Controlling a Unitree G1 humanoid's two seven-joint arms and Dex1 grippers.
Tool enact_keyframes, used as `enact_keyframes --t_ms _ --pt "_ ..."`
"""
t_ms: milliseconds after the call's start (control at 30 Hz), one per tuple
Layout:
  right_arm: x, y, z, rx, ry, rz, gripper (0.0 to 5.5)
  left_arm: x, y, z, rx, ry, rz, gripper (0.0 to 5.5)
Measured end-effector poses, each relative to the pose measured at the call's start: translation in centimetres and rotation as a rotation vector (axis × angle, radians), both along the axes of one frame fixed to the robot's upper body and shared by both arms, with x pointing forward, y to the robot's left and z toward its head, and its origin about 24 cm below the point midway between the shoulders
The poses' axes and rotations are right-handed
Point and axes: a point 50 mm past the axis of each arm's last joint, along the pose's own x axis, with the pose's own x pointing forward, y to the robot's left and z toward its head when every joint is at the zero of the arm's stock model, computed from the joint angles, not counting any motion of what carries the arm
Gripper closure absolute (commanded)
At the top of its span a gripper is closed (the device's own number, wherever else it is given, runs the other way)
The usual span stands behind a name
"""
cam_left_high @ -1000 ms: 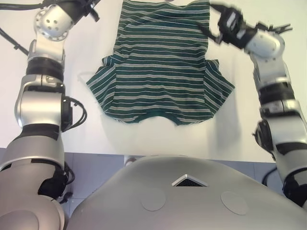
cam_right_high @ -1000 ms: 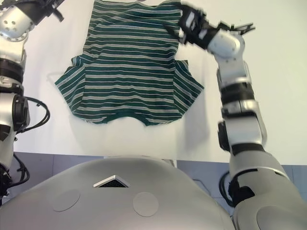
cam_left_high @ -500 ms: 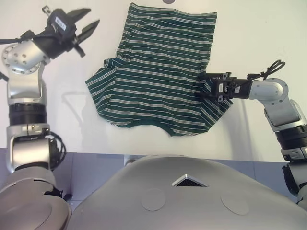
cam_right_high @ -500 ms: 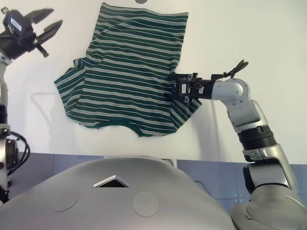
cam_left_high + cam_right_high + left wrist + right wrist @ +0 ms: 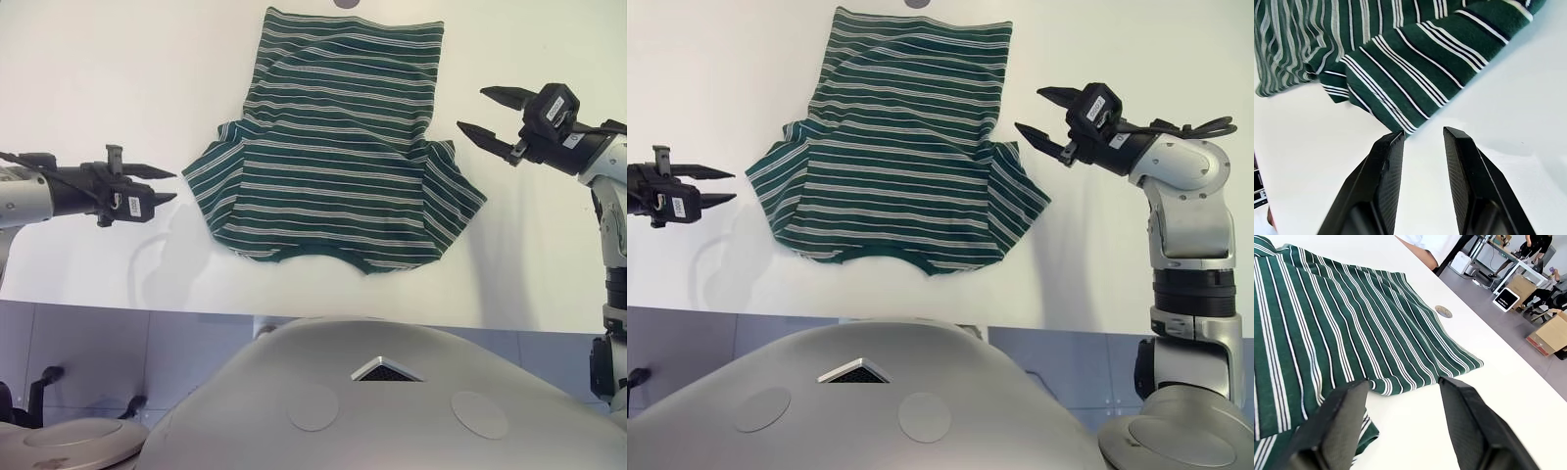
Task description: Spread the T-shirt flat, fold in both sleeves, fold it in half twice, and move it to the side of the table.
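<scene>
A green T-shirt (image 5: 338, 166) with thin white stripes was seen lying spread on the white bench (image 5: 88, 69), its collar turned towards the robot and its straight hem at the far side. Both sleeves were splayed outwards, and some creases could be made out across the body of the cloth. A small round disc (image 5: 1443, 311) was noted on the bench just beyond the hem.

The left gripper (image 5: 168, 185) was held low over the bench just beside the left sleeve (image 5: 211, 162), its tips pointed at the sleeve's edge. Its fingers (image 5: 1383, 186) were parted by a narrow gap and nothing was gripped between them; in the left wrist view the tips were seen just short of the striped cloth, apart from it.

The right gripper (image 5: 472, 109) was held on the other side of the T-shirt, near the right sleeve (image 5: 456, 191) and clear of the cloth. Its fingers (image 5: 1337, 421) were spread wide and nothing was held by them.
</scene>
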Motion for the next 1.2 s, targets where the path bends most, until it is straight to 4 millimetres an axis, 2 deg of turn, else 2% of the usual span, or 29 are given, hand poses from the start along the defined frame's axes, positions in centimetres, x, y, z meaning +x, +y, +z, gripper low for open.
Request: enact_keyframes --t_ms 100,200,333,600,733,833,1100,1200 --pt "0.1 0.0 -0.3 0.026 0.001 -0.032 2.86 -0.1 0.9 -1.7 0.051 -0.009 0.037 4.06" --pt "0.2 -0.6 -0.1 0.03 -0.01 -0.064 2.86 0.5 0.5 -2.2 0.025 -0.075 0.034 4.06" --pt "1.2 -1.0 0.4 0.032 -0.028 -0.082 2.86 1.4 -1.2 -3.2 -0.085 -0.134 0.046 4.06" --pt "1.6 -1.1 0.4 0.007 -0.033 -0.081 2.86 1.7 -0.9 -4.1 -0.081 -0.166 0.043 4.06" --pt "1.6 -1.2 0.3 0.0 -0.029 -0.077 2.82 1.7 -0.4 -4.4 -0.073 -0.162 0.043 4.75" --pt "1.5 -1.4 0.1 -0.001 -0.02 -0.081 2.82 1.8 -0.4 -4.5 -0.073 -0.156 0.037 5.47" --pt "1.5 -1.5 -0.1 -0.003 -0.015 -0.081 2.82 1.9 0.2 -3.9 -0.052 -0.15 0.026 5.49" --pt "1.5 -1.5 -0.1 -0.004 -0.021 -0.078 2.82 1.3 -1.1 -3.3 -0.129 -0.104 0.009 5.49"
